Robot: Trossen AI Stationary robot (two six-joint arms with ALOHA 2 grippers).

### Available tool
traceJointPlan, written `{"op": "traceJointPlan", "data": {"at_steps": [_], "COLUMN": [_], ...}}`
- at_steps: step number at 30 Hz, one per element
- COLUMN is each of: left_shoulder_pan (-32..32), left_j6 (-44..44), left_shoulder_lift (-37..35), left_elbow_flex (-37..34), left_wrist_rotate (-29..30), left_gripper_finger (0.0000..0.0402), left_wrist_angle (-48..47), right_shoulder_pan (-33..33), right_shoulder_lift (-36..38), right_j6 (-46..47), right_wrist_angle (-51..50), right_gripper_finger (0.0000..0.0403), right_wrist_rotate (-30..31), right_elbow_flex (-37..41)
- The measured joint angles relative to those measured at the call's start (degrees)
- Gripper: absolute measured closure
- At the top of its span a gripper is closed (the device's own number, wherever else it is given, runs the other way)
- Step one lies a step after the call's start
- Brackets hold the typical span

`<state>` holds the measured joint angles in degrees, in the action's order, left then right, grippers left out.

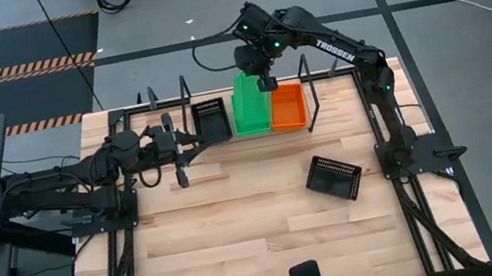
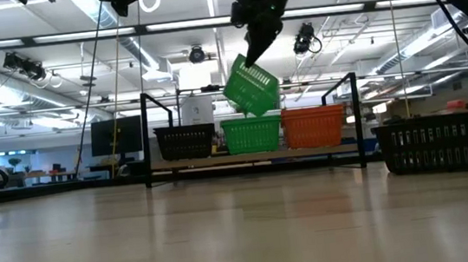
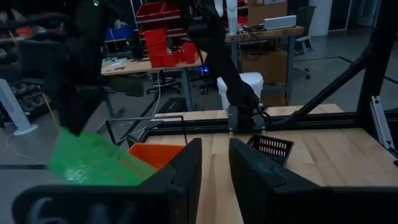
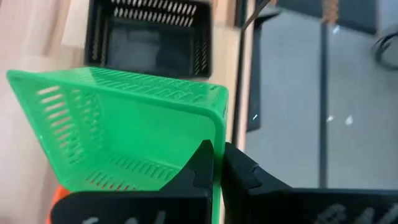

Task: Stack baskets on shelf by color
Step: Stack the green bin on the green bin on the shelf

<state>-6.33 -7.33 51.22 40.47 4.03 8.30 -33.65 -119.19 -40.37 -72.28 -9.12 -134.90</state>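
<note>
Right end effector pinched green basket above shelf; left end effector spread, waiting; black basket remained on tabletop.

From overhead we look straight down; low, we face the far shelf; both wrist cameras, close in, share the green basket.

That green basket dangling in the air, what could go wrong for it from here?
The right gripper pinches the green basket by one thin wall only, so it hangs tilted and might slip or swing. Lowered that way, a corner could catch on the green basket on the shelf or nudge the orange basket instead of nesting.
</note>
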Motion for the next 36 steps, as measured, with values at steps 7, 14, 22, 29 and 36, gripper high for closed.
{"op": "traceJointPlan", "data": {"at_steps": [7,14,22,29,36], "left_shoulder_pan": [0.0,0.0,0.0,0.0,0.0], "left_j6": [0.22,0.38,0.37,0.35,0.24], "left_shoulder_lift": [0.0,0.0,0.0,0.0,0.02], "left_elbow_flex": [0.0,0.0,0.0,0.0,0.0], "left_wrist_rotate": [0.0,0.0,0.0,0.0,0.0], "left_gripper_finger": [0.0308,0.0308,0.0308,0.0312,0.0308], "left_wrist_angle": [0.02,0.0,-0.09,-0.13,-0.57], "right_shoulder_pan": [0.13,0.17,0.24,0.48,3.84], "right_shoulder_lift": [0.02,-0.4,-0.77,-0.79,-0.79], "right_j6": [2.31,3.16,3.43,7.34,11.52], "right_wrist_angle": [-3.22,-3.14,-0.7,1.99,-3.54], "right_gripper_finger": [0.0375,0.0331,0.0284,0.0279,0.0281], "right_wrist_rotate": [-0.94,-2.37,-0.58,-0.69,-4.52], "right_elbow_flex": [0.05,0.08,0.1,0.1,0.2]}}
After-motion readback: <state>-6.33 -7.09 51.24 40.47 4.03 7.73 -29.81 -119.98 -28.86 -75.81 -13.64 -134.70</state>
